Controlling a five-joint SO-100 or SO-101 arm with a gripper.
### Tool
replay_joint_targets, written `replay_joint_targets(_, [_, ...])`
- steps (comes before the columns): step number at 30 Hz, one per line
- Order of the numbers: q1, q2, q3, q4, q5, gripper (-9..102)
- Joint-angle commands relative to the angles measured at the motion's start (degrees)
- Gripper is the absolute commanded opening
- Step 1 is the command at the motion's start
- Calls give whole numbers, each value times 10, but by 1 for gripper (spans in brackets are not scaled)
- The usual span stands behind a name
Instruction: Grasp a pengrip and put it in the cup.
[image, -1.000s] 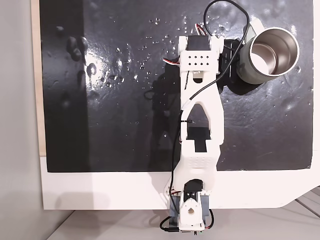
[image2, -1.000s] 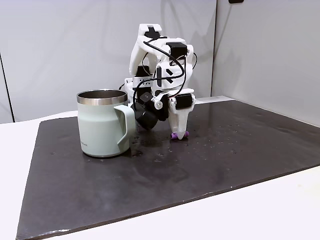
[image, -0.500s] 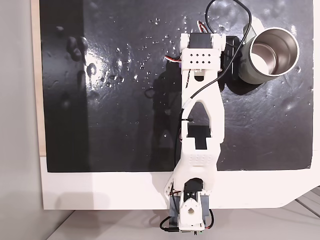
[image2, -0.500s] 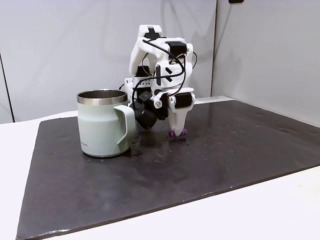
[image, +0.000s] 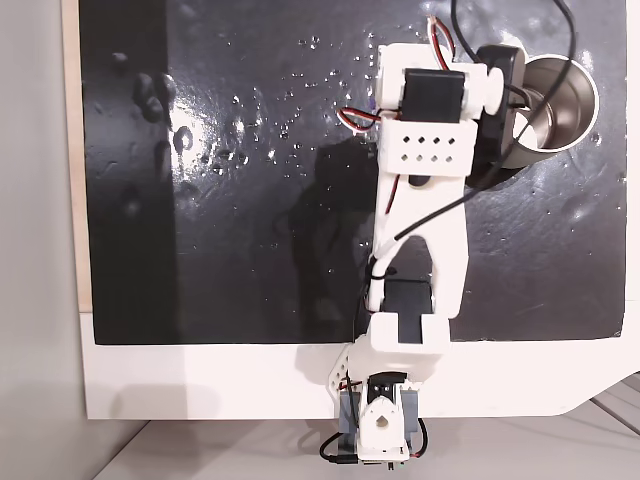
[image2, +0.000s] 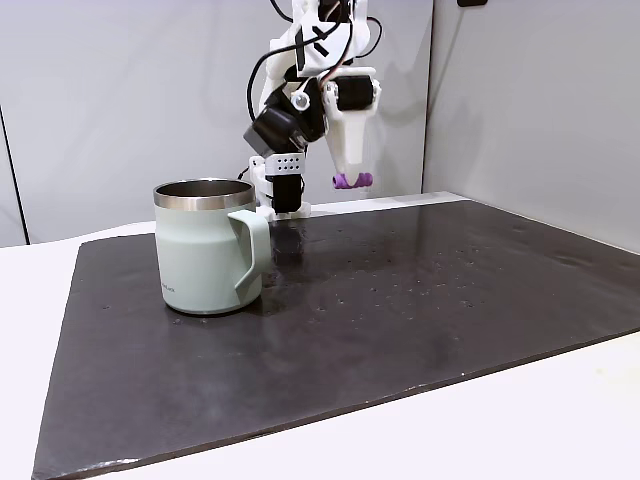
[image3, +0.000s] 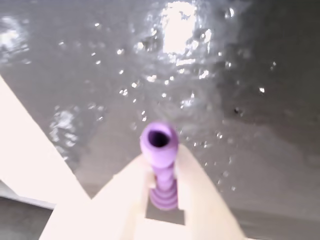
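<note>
Pengrip (image2: 351, 180) clamped in jaws — high above mat (image2: 400, 300), beside cup (image2: 208, 247)

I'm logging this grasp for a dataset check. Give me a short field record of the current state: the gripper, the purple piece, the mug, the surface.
gripper: white two-finger gripper, raised well above the mat, shut on the pengrip
pengrip: small purple ribbed tube, held crosswise at the fingertips; its open end faces the wrist camera
cup: pale grey-green mug with steel interior, upright on the mat, handle towards the side fixed camera; nothing seen in the visible part of its inside
pengrip versus cup: not yet over the mouth
surface: dark glossy mat on a white table
</note>
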Motion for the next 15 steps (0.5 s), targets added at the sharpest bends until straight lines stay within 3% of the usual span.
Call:
replay_joint_targets(1, [19, 81, -31, 11, 4, 0])
replay_joint_targets(15, [138, 215, 71, 11, -104, 0])
